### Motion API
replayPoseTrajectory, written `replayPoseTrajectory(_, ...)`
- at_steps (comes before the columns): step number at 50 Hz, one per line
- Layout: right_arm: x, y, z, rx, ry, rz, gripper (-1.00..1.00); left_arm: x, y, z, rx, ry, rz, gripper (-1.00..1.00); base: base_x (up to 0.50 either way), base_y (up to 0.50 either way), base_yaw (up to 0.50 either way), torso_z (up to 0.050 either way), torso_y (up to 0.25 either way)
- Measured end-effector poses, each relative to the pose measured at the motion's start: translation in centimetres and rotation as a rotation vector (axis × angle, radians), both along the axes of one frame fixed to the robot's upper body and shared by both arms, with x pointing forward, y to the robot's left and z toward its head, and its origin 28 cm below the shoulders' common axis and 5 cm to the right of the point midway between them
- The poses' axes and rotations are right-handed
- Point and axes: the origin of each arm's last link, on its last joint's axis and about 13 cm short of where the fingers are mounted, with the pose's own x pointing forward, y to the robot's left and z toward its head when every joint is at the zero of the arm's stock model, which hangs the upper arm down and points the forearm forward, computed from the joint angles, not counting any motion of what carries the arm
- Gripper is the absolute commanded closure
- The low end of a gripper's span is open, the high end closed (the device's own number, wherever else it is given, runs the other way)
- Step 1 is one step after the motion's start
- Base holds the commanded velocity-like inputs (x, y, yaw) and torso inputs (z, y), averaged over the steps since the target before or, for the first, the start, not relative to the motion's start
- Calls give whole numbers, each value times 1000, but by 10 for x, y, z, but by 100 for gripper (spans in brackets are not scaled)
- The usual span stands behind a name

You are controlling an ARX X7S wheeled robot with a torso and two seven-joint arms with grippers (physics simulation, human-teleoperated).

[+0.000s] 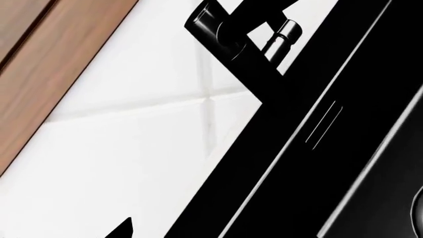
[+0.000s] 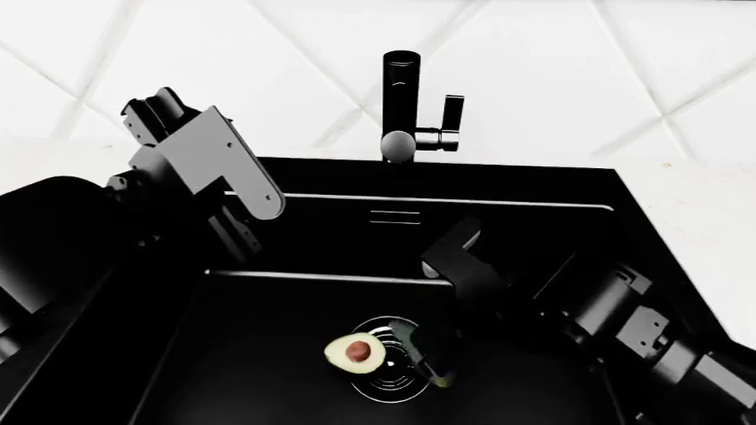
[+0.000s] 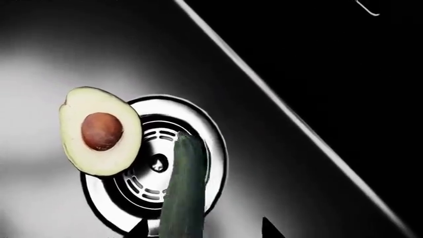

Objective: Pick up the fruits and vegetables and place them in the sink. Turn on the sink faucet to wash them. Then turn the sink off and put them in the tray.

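Observation:
The halved avocado (image 2: 354, 351) lies cut face up on the floor of the black sink (image 2: 296, 181), at the edge of the round drain (image 2: 384, 372). The dark-green zucchini (image 2: 423, 350) lies across the drain beside it. In the right wrist view the avocado (image 3: 100, 131) and the zucchini (image 3: 184, 188) are side by side. My right gripper (image 3: 203, 230) is open, low in the basin, its fingertips either side of the zucchini's near end with a gap on one side. My left gripper (image 2: 254, 190) is open and empty above the sink's left rear. The faucet (image 2: 402, 97) stands behind the basin, its lever (image 2: 452, 115) at the side. The tray is out of view.
White tiled wall (image 2: 590, 71) rises behind the sink. The left wrist view shows the faucet (image 1: 225, 29), its lever (image 1: 284, 37), the overflow slot (image 1: 324, 124) and a wooden panel (image 1: 39, 74) beside the tiles.

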Motion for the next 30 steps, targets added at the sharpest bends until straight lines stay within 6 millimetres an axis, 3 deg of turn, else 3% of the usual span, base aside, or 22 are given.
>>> replayPoseTrajectory(15, -6, -5, 9, 2, -14, 9, -100, -1, 1, -2, -4, 3, 6, -100, 0, 0, 0, 0, 0)
replayPoseTrajectory(30, -33, -18, 42, 43, -115, 26, -100, -2, 2, -2, -9, 4, 12, -100, 0, 0, 0, 0, 0)
